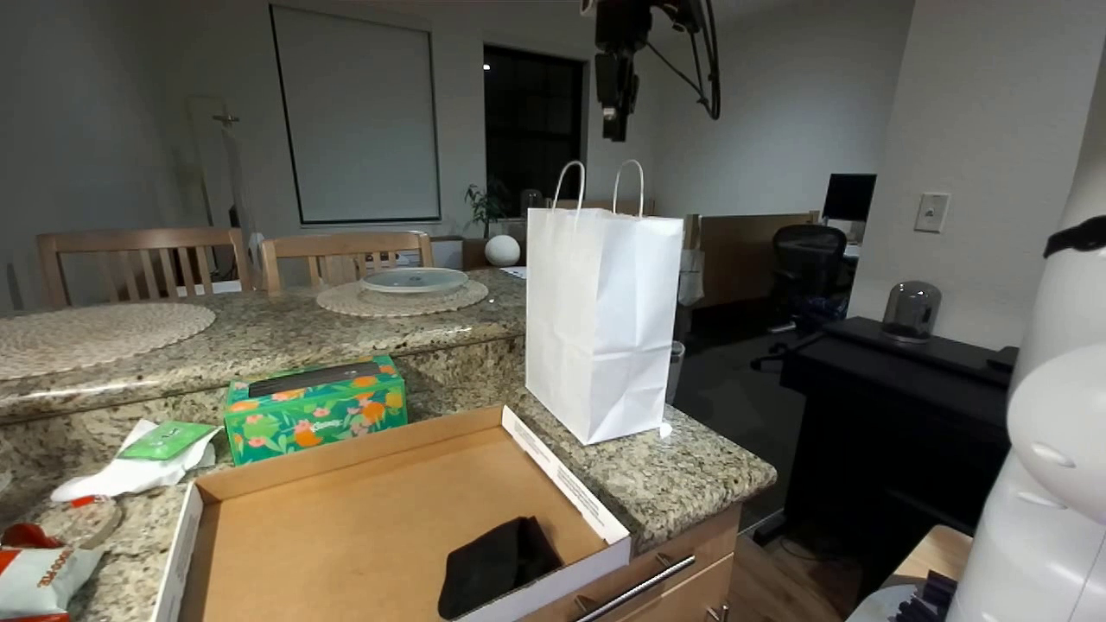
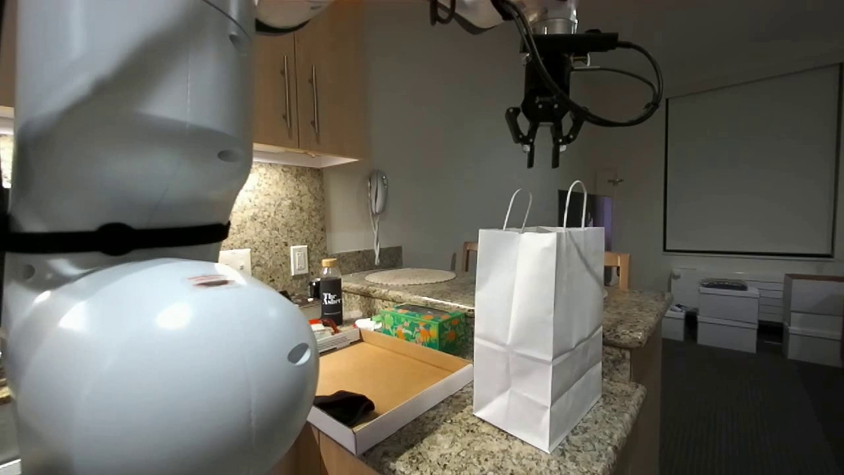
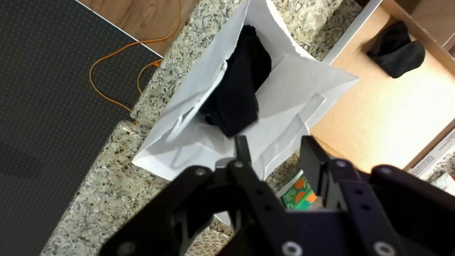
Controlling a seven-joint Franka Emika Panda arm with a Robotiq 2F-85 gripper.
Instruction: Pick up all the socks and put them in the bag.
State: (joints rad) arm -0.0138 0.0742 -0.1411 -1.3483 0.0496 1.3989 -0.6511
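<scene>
The white paper bag (image 1: 596,337) stands upright on the counter with its handles up, and it shows in both exterior views (image 2: 514,330). My gripper (image 2: 542,165) hangs above the bag, clear of its handles. Its fingers are apart with nothing between them, as the wrist view (image 3: 274,142) also shows. In the wrist view, black socks (image 3: 238,92) lie inside the bag (image 3: 291,96); I cannot tell how many. Another black sock (image 1: 497,566) lies folded in the shallow cardboard box, near its edge, also in the wrist view (image 3: 396,51).
The shallow cardboard box (image 1: 346,527) lies beside the bag on the granite counter (image 1: 691,466). A green tissue box (image 1: 315,410) stands behind it. A food packet (image 1: 43,579) lies at the side. A raised ledge with woven mats (image 1: 95,337) runs behind. The counter edge is close to the bag.
</scene>
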